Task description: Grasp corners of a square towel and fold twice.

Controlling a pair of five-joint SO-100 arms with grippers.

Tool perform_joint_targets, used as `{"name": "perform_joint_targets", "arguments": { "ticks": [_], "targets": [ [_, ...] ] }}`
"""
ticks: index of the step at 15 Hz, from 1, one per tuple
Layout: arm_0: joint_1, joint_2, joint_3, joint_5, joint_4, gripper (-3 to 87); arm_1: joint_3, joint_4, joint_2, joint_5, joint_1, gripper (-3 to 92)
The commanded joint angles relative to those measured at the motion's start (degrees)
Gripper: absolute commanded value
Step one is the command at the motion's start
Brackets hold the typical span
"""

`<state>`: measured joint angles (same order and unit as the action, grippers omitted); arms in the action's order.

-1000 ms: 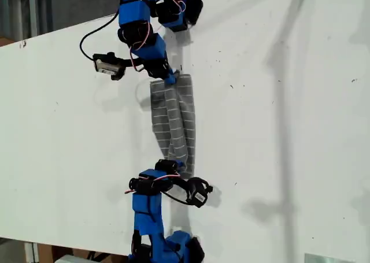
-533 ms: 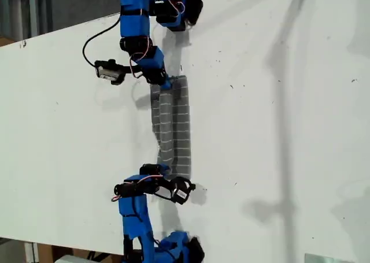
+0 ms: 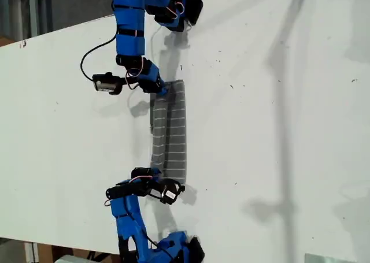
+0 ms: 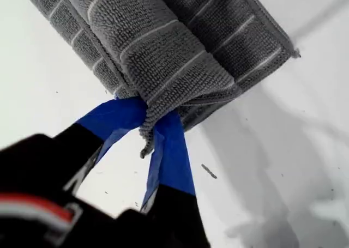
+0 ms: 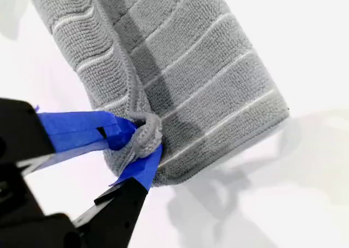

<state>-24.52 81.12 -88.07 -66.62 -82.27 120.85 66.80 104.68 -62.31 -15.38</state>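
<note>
Scene: a white desk (image 3: 277,130) seen from above, with two blue arms reaching toward each other, one from the exterior view's top edge and one from its bottom edge.

Towel: the towel (image 3: 172,130) is a dark grey cloth with thin white stripes. It lies as a long, narrow, doubled strip on the desk, stretched between the two arms.

First end effector: my first end effector (image 4: 150,120) is clamped on a bunched corner (image 4: 144,144) of the towel, with cloth squeezed between its blue fingers (image 4: 170,144).

Second end effector: my second end effector (image 5: 139,144) is closed on a crumpled corner (image 5: 143,133) at the strip's other end.

Which arm is which: I cannot tell from the exterior view.

Stage: I judge that one fold is laid or nearly laid, and a second fold is not yet made.

Handling: the towel looks soft, light and limp. It will sag and drape, not hold a shape. The ribbed pile should grip well and not slip.

Where to hold: take it at the corner tips, through both layers, so that the edges travel together.

Risk: a shallow pinch may drop one layer, and uneven pulling may skew the strip.
</note>
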Motion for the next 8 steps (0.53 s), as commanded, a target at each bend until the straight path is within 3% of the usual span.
{"name": "perform_joint_targets", "arguments": {
  "ticks": [1, 8],
  "targets": [
    [3.25, 2.37, 0.79, -0.44, -3.34, -0.2, -1.14, 2.99, 0.09, -0.79, 2.11, -0.1],
    [9.05, -0.70, -2.64, -4.75, -2.29, -0.2, 1.67, 2.20, -0.53, -3.16, 5.63, -0.1]
  ]
}}
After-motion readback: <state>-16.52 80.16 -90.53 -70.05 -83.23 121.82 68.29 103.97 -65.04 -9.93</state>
